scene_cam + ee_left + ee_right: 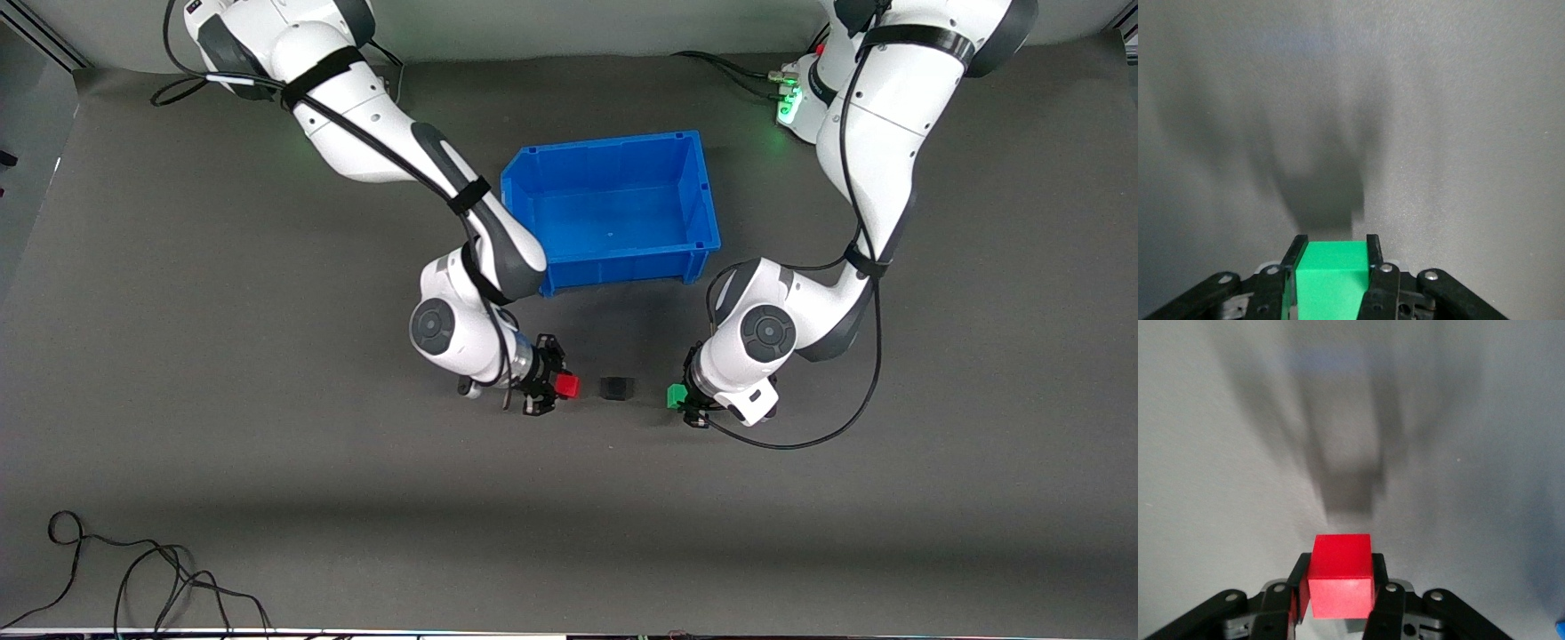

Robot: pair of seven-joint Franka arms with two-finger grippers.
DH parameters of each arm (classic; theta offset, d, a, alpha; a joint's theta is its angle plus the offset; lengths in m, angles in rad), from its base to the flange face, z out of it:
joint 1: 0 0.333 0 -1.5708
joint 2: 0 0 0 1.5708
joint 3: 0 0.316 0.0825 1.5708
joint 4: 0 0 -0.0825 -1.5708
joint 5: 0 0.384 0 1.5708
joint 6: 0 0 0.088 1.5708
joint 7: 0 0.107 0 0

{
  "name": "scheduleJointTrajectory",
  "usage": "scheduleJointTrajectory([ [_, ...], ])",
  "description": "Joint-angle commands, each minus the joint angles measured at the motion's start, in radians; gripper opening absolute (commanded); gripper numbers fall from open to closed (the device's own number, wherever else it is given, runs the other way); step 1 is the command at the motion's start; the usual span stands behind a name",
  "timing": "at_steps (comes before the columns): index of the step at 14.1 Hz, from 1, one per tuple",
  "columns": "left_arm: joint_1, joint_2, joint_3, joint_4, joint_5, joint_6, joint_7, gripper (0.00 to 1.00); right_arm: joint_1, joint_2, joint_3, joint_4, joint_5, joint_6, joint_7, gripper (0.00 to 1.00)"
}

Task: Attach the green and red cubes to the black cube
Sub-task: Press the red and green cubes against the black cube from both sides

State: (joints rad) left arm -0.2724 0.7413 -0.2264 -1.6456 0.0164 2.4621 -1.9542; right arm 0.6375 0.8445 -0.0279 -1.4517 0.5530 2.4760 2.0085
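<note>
Gripping a small plain red cube btwn its black fingers, the right gripper is sitting low over the dark grey table mat, jaws closed down onto the cube's two sides. Right wrist view is showing the cube poking out past the fingertips w/ its shadow on the mat ahead. Doing the same at the other end, the left gripper is clamping a small plain green cube, jaws pressed flat against both sides of it.

Btwn the two grippers, the small matte black cube is resting on the mat, roughly in line w/ both held cubes. It's near each but apart from both: a clear gap is showing on the red side & a similar one on the green side. Neither wrist view is catching it.

Farther out from the grippers, toward the robot bases, a blue plastic bin is sitting on the mat, looking empty.

Progress, judging by this: both coloured cubes are picked up & lined up w/ the black one, so the grasping part is looking done. Still left: closing both gaps & pressing red & green onto the black cube's facing sides. Nothing is attached yet.
</note>
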Motion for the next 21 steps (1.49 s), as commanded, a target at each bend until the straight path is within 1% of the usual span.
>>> scheduleJointTrajectory([
  [1,-0.047,0.07,0.012,0.096,0.002,-0.031,-0.073,0.0,0.04,0.045,-0.014,0.036,0.011,0.041,0.033,0.13],
  [2,-0.062,0.093,0.013,0.125,0.004,-0.034,-0.098,0.0,0.04,0.048,-0.014,0.036,0.011,0.05,0.033,0.1],
  [3,-0.067,0.099,0.013,0.135,0.0,-0.034,-0.101,0.0,0.04,0.053,-0.014,0.039,0.013,0.055,0.035,0.09],
  [8,-0.073,0.102,0.013,0.133,0.0,-0.034,-0.104,0.0,0.047,0.096,-0.014,0.106,0.012,0.06,0.058,0.09],
  [11,-0.102,0.121,0.016,0.135,0.008,-0.031,-0.136,0.0,0.067,0.116,-0.017,0.137,0.008,0.063,0.085,0.09],
  [16,-0.109,0.133,0.016,0.135,0.013,-0.025,-0.141,0.0,0.071,0.123,-0.018,0.142,0.001,0.078,0.085,0.09],
  [21,-0.11,0.151,0.016,0.135,0.013,-0.011,-0.141,0.0,0.085,0.139,-0.018,0.142,-0.051,0.078,0.084,0.09],
])
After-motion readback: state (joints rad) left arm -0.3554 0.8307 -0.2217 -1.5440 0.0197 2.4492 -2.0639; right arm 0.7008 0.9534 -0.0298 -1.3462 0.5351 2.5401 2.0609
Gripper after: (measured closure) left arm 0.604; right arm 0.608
